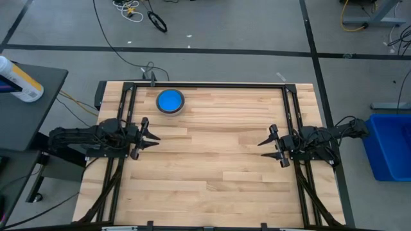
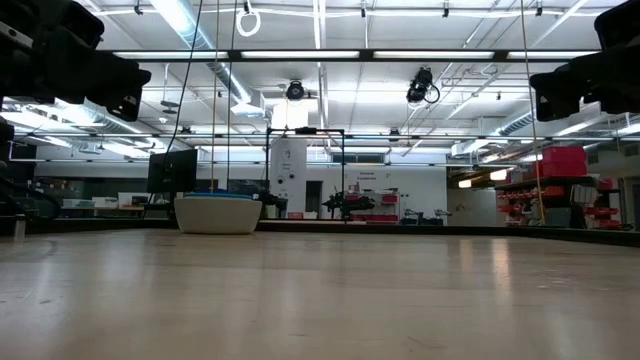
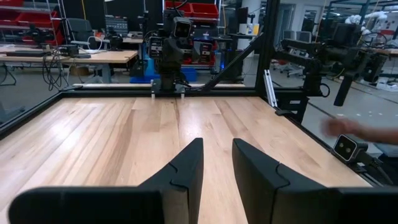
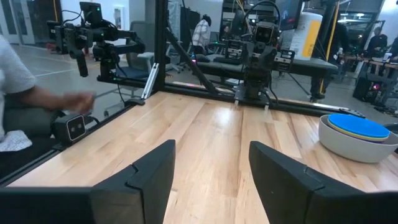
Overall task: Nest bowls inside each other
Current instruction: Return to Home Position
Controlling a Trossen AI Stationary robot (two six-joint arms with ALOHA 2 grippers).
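One stack of bowls [image 1: 170, 101] stands at the far left of the wooden table. The outer bowl is grey, a yellow rim shows inside it, and a light blue bowl lies on top [image 4: 357, 126]. The stack rests on the grey bowl's base [image 2: 218, 215]. My left gripper [image 1: 156, 140] hovers level at the table's left side, nearer than the stack, open with nothing between its fingers [image 3: 216, 155]. My right gripper [image 1: 261, 149] hovers level at the right side, open and empty [image 4: 211, 155]. The two grippers point at each other.
A black frame [image 1: 205, 85] runs around the table top. A person's blurred hand [image 3: 348, 127] and arm [image 4: 56, 99] show beyond the table's near edge, beside a small camera [image 4: 74, 127]. A blue bin [image 1: 388, 144] stands off the right side, and a bottle [image 1: 19, 80] off the left.
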